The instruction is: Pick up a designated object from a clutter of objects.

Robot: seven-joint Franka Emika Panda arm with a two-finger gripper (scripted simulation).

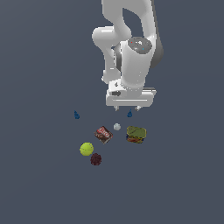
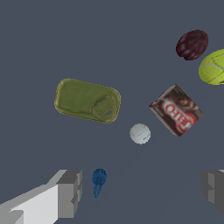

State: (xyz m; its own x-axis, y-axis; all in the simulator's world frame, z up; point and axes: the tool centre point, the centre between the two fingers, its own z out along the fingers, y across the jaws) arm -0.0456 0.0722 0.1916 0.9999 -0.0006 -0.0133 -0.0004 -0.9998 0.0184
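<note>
**End effector spread wide above one blue teardrop**

We see a tiny dark-blue teardrop piece [image 1: 129,114] standing on the dark surface [image 1: 39,183], just under the end effector [image 1: 127,107]. In the wrist view this teardrop [image 2: 98,181] sits between the fingers [image 2: 70,192], nearer one of them and touching neither; the jaws stand wide apart with nothing held.

In the exterior view, the pale grey ball [image 1: 117,127] lies at 7 o'clock from the teardrop, close by. The olive-green tin [image 1: 136,134] sits at 5 o'clock, and the red-brown Jell-O box lies at 8 o'clock. Farther out, at 7 o'clock, we find the yellow-green tennis ball [image 1: 86,149] with the dark-red bumpy ball [image 1: 96,159] just beside it. A second blue teardrop [image 1: 76,115] stands alone at 9 o'clock, well apart.
</note>
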